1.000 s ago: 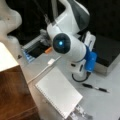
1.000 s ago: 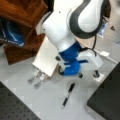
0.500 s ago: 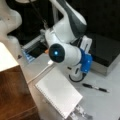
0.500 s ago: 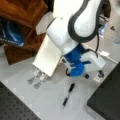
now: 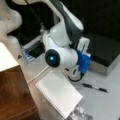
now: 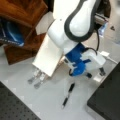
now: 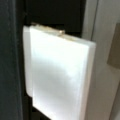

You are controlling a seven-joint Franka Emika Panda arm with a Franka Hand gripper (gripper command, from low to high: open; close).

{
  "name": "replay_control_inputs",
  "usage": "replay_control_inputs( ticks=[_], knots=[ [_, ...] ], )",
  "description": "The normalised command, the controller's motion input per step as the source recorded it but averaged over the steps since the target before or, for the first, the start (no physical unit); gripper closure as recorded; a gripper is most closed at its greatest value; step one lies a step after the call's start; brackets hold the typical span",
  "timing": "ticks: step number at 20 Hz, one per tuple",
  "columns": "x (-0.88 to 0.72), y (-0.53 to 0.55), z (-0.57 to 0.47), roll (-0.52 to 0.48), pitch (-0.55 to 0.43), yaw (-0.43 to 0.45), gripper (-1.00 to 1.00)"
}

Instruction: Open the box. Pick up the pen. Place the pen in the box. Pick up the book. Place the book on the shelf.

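Box-opening is the step in hand, as I judge it. The box (image 5: 106,65) lies at the right of a front view with its black lid flat down, so nothing has been opened yet. My pincer (image 6: 95,74) hangs low at the box's near edge, right of centre in a front view. Its two dark fingers (image 6: 88,75) stand apart, and I see nothing gripped between them. The wrist view is almost filled by a white block (image 7: 58,75) against a dark surface. I take it for the box's small latch, very close under my wrist, though I cannot tell whether I touch it.

The pen (image 5: 95,87) lies on the grey tabletop (image 5: 105,105) just beside the box and near my pincer, untouched. The book (image 5: 58,95) lies flat toward the bottom centre of that view, its wire binding on the left-hand long edge. It sits beside the shelf (image 5: 13,97), which fills the lower left, and nowhere on it. Two perforated metal strips (image 6: 36,78) poke out from under the book's end.

This step calls for a sure purchase on the latch or the lid's front lip, with my wrist kept clear of the pen.
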Motion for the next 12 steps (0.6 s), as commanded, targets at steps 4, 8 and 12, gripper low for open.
replay_control_inputs(
  ticks=[4,8,12],
  knots=[
    [-0.08,0.12,0.00,0.212,-0.081,-0.180,-1.00],
    [-0.07,0.12,-0.04,0.166,-0.087,-0.172,-1.00],
    [-0.08,0.12,-0.05,0.156,-0.092,-0.164,-1.00]
  ],
)
